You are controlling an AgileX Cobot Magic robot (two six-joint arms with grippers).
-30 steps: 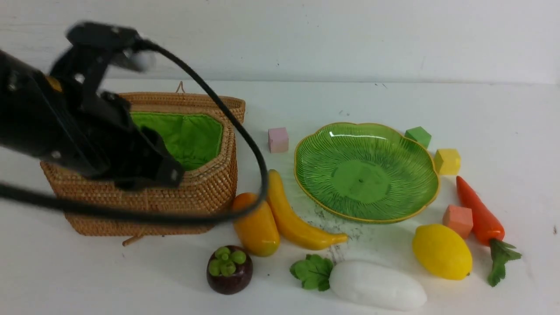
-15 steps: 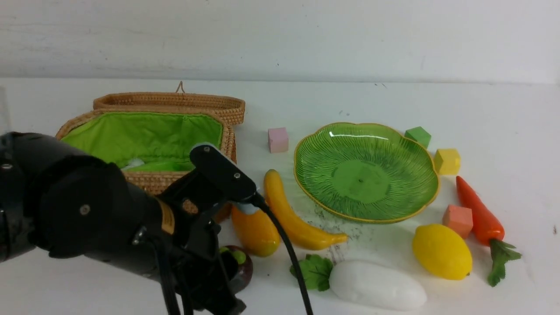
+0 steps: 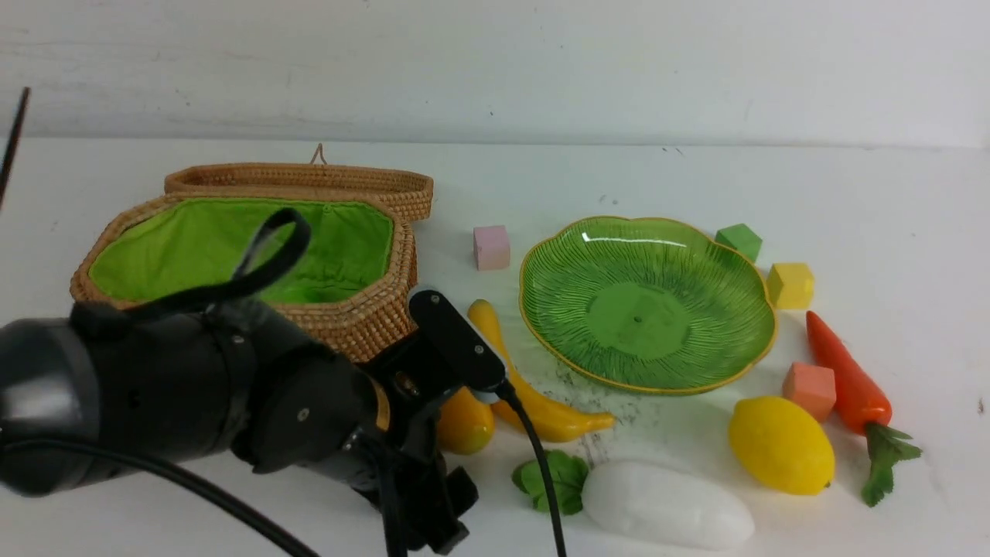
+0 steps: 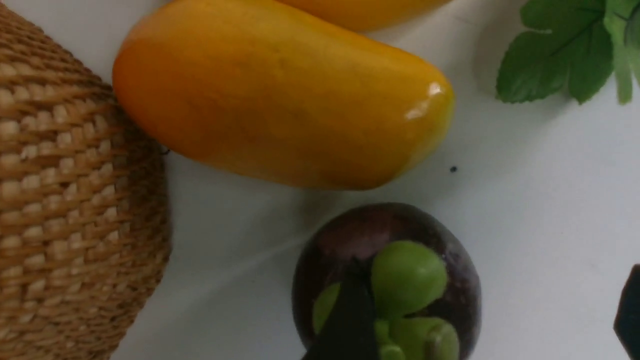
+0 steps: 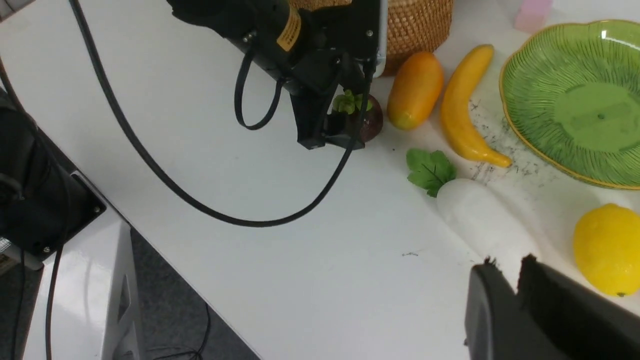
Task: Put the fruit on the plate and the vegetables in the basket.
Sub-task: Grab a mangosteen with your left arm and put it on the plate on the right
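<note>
- Looking at the left gripper (image 4: 482,320) sitting low at the mangosteen (image 4: 390,225): jaws spread wide, one finger (image 4: 345,320) across its green top, can't tell if touching.
- Seeing the right gripper (image 5: 507,262) hanging above the table (image 3: 696,178), jaws pinched to a narrow slit, nothing between them.
- Got the mango (image 3: 464,422) right up against the basket (image 3: 363,325) wall, banana (image 3: 541,406) just beside it, toward the plate (image 3: 650,302).
- Also got the lemon (image 3: 781,445), radish (image 3: 669,514) and carrot (image 3: 847,379) lying on the table near the plate.
</note>
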